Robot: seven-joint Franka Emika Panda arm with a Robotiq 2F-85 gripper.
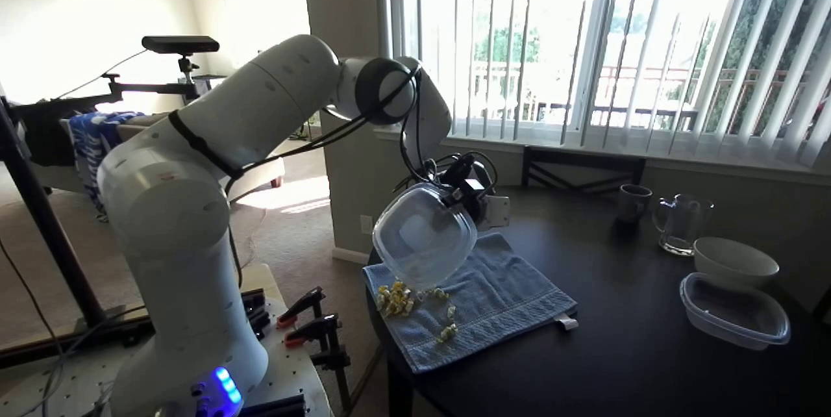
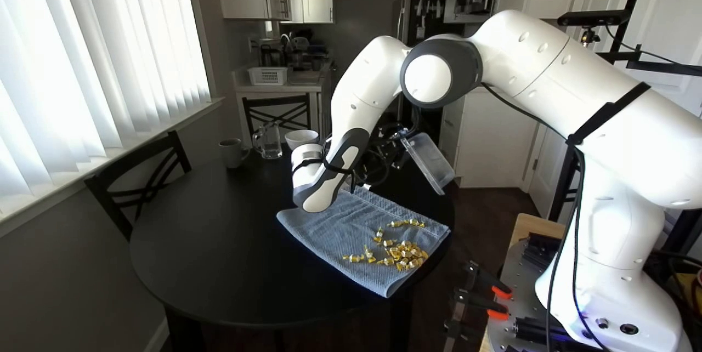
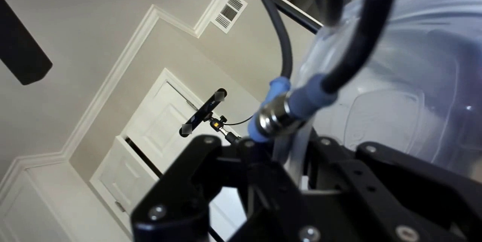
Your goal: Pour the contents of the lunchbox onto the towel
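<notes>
I pinch one thin side of the lunchbox (image 1: 423, 236) in my gripper (image 3: 287, 154), so my jaws are narrow, with its wall between them. The lunchbox is tipped up on its side, in the air above the towel (image 1: 519, 287). In an exterior view I see a gap between its lowest corner and the towel. The contents (image 2: 405, 256), little yellow bits, lie on the towel, most in one heap, a few strung out beside it. I can't tell if some stick inside the lunchbox.

The heap is close to the towel's edge, and that edge runs right along the rim of the round dark table (image 2: 219, 256). Whether the towel hangs over, I can't tell. My base (image 2: 609, 291) stands past that rim, with clamps (image 2: 480, 301) near it that have orange tips. The other way I have much more room: a wide stretch of the table lies between the towel and a gray mug (image 1: 633, 204), a glass pitcher (image 1: 683, 222), a white bowl (image 1: 733, 260) and a see-through tub (image 1: 720, 328). The tub is just beside the bowl. A dark chair (image 2: 134, 160) stands at the table, by the bright window blinds (image 2: 104, 50).
</notes>
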